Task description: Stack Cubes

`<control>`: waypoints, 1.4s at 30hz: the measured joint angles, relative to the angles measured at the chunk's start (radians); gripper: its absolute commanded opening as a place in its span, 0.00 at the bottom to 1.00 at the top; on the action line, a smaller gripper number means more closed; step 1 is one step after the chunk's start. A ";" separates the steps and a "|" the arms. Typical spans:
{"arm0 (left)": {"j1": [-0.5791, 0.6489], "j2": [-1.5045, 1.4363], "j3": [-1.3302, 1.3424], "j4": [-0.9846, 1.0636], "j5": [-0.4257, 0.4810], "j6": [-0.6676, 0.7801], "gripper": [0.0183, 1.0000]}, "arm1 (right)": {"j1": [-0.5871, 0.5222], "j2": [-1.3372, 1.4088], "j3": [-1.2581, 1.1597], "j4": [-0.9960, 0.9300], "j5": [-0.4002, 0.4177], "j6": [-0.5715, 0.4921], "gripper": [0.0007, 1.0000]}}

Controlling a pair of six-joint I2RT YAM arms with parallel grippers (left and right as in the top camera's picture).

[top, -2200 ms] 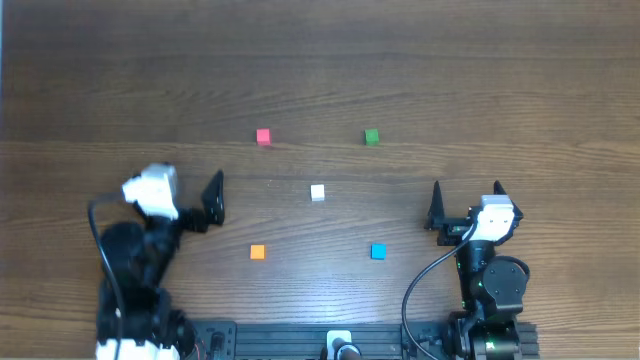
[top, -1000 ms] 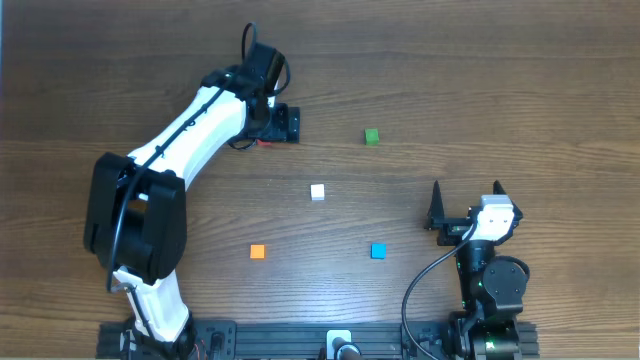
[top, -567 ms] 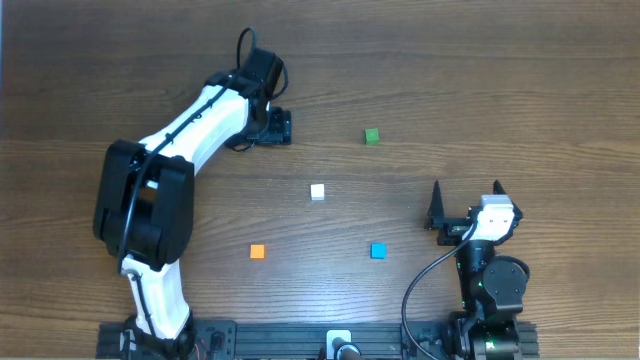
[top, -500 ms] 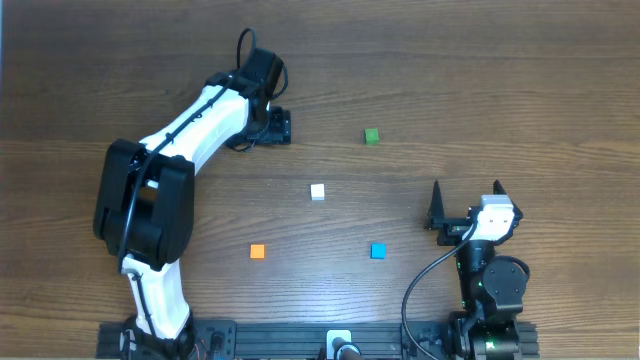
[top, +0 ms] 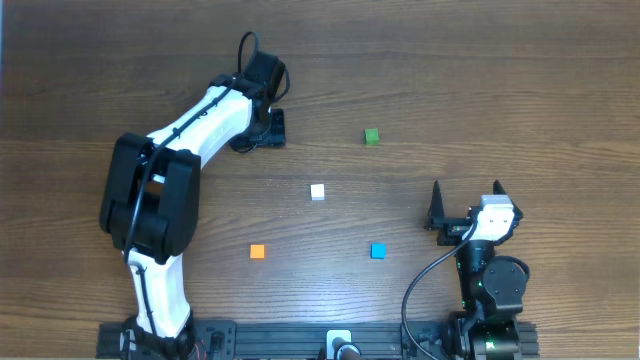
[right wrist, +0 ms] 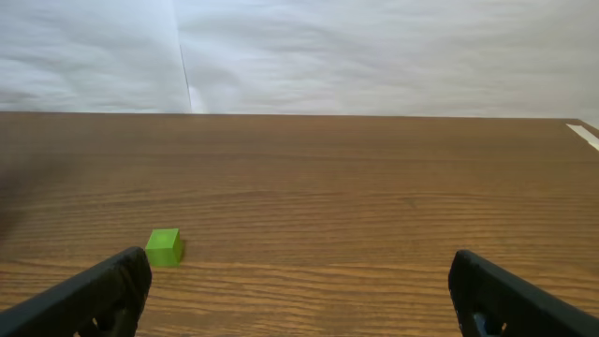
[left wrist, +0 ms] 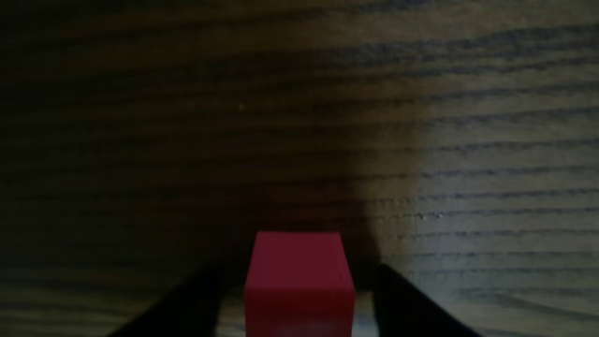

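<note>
Left arm's swung out from near-left; the left gripper [top: 270, 126] now sits just left of centre on the tabletop [top: 500, 60], jaws open either side of the red cube [left wrist: 299, 279]. Grab comes next, I reckon.
</note>
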 measured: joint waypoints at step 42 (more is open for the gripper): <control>-0.397 -0.304 0.033 -0.209 -0.018 -0.336 0.02 | 0.000 0.000 0.000 0.000 0.000 0.000 0.99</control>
